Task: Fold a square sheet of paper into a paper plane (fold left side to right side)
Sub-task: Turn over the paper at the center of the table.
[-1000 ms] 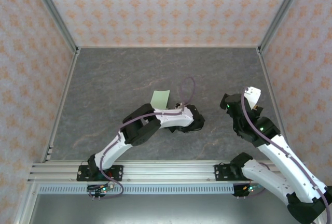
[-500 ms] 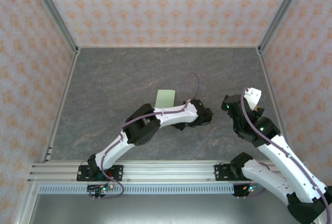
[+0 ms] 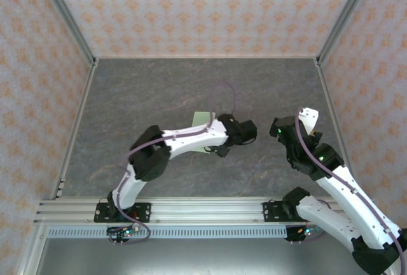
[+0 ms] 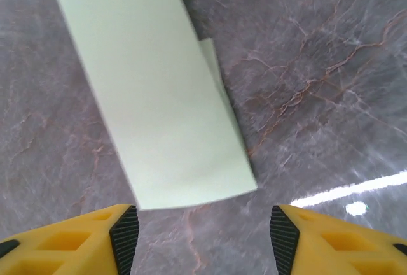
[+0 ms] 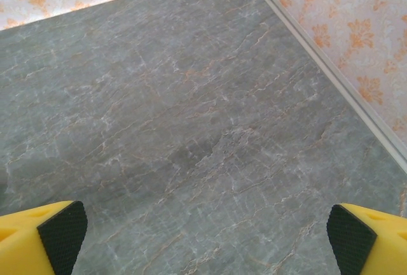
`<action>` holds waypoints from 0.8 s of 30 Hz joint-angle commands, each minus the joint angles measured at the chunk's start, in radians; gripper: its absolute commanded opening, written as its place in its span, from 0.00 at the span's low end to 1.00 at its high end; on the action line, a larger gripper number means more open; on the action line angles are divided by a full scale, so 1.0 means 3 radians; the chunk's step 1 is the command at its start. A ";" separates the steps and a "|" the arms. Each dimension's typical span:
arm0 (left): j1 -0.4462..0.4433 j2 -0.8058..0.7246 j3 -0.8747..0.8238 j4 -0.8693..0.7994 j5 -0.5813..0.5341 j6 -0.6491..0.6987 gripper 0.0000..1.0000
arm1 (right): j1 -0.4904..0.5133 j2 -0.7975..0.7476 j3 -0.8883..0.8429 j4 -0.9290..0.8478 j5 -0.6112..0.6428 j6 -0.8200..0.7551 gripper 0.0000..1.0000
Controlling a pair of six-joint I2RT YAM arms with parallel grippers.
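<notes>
I am hovering my left gripper (image 4: 203, 237), spread and empty, at the near edge of the folded square sheet of paper (image 4: 152, 90) on the desk (image 4: 318, 65), risking its loose top flap springing open.

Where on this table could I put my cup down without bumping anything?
The far strip of table between the back wall and the green paper is bare, as is the left side between the left wall and the left arm. The middle is crowded: paper partly under that arm, with the right arm close beside.
</notes>
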 commanded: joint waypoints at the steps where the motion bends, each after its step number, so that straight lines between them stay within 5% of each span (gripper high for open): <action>1: 0.0204 -0.0513 -0.0409 0.0433 0.0215 0.0013 0.63 | -0.0007 -0.0035 0.0005 0.0157 -0.0276 -0.0059 1.00; 8: 0.0925 -0.1460 -0.1613 0.1490 0.0957 0.0004 0.66 | -0.0007 0.0222 -0.0358 0.1109 -0.1399 0.0048 1.00; 15: 0.1680 -0.1885 -0.2554 0.2677 0.1880 -0.0144 0.70 | -0.0003 0.1683 -0.0376 0.2527 -0.3023 0.0478 0.87; 24: 0.1974 -0.1760 -0.2990 0.3534 0.2345 -0.0329 0.73 | -0.0007 0.3164 0.0322 0.3367 -0.3411 0.0613 0.75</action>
